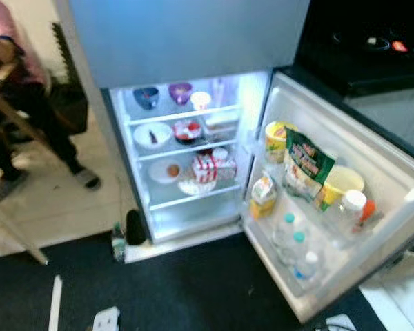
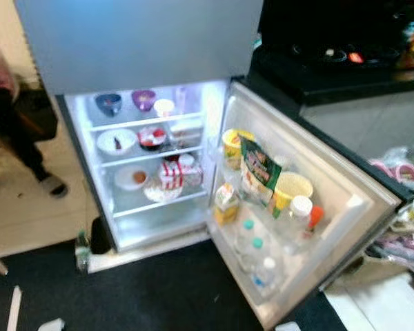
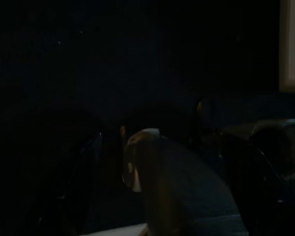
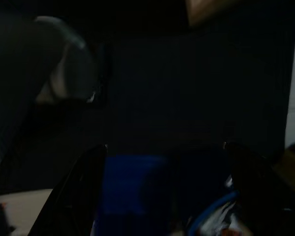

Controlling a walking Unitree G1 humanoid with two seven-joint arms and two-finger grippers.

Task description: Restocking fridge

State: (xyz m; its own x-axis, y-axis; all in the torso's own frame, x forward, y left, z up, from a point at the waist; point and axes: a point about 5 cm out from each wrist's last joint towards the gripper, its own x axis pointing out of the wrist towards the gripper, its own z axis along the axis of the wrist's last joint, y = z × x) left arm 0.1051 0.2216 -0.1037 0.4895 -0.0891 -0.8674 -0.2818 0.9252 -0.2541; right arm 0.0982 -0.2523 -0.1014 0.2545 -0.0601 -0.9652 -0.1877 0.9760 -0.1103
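The blue packet (image 4: 132, 189) sits between the right gripper's (image 4: 162, 191) spread black fingers (image 4: 73, 191), down in shade. Whether the grip bears on it cannot be told. It appears light, soft and crinkly; best held across its middle. Ahead, the fridge (image 1: 186, 158) stands open, its door shelves (image 1: 317, 227) crowded.

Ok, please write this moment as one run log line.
fridge: lower door open | shelves: bowls, plates | door racks: water bottles, snack bag | right pincer: around blue item | person: left
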